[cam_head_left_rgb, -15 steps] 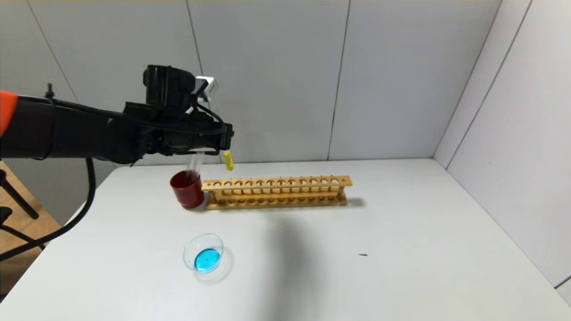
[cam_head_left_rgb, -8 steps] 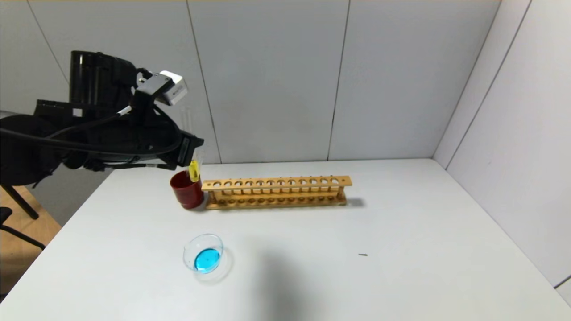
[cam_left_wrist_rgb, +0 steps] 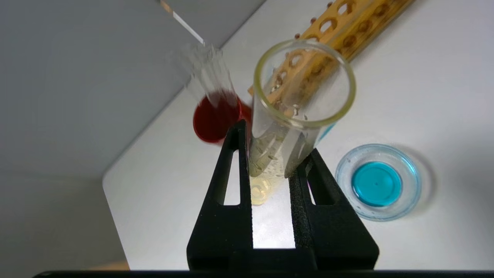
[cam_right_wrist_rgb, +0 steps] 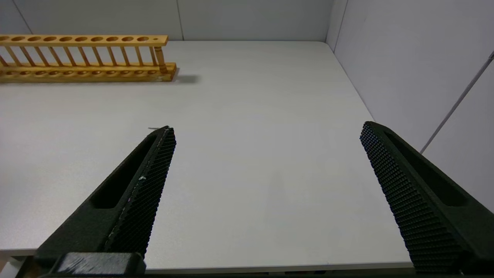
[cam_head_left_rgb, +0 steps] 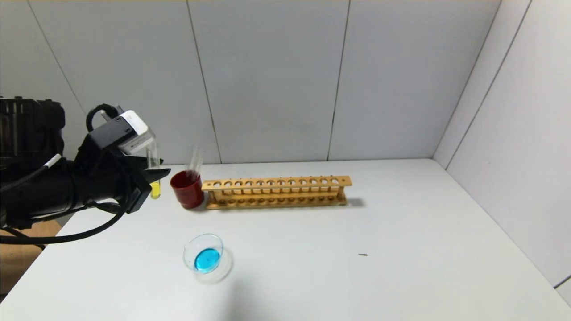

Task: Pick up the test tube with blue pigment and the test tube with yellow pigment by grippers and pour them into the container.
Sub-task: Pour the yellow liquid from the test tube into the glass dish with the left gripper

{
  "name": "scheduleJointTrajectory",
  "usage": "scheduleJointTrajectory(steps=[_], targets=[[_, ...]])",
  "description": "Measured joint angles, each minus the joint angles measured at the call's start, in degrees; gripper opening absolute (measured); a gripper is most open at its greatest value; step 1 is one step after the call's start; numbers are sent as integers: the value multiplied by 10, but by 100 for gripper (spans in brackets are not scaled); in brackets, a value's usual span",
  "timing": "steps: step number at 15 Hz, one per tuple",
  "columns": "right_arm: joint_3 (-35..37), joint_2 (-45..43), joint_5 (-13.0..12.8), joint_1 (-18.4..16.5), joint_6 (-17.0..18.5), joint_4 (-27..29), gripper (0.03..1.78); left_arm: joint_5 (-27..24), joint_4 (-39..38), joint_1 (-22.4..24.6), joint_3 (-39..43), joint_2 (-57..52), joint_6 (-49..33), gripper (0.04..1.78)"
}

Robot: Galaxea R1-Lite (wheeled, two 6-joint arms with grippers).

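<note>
The test tube with yellow pigment (cam_head_left_rgb: 154,171) is held upright in the left gripper (cam_head_left_rgb: 154,176), whose fingers (cam_left_wrist_rgb: 231,185) are clamped against the glass on both sides. It is carried above the table (cam_head_left_rgb: 357,249) just left of the red cup (cam_head_left_rgb: 187,189), in which a clear tube (cam_head_left_rgb: 194,162) is leaned. The container (cam_head_left_rgb: 204,254), with blue liquid inside, is set nearer the front. The right gripper (cam_right_wrist_rgb: 266,131) is spread wide, with nothing held.
</note>
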Motion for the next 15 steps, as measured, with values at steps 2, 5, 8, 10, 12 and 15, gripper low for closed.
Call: scheduleJointTrajectory(steps=[2,5,8,10,12,15], targets=[[0,0,0,0,0,0,175,-89,-64,28,26,-1,48,32],[0,0,0,0,0,0,175,-158,-99,49,49,11,152,32],[0,0,0,0,0,0,175,-159,-100,52,84,21,245,32],[0,0,0,0,0,0,175,-157,-100,54,107,22,304,32],[0,0,0,0,0,0,175,-157,-100,60,121,24,362,32],[0,0,0,0,0,0,175,-159,-100,79,138,32,474,32]])
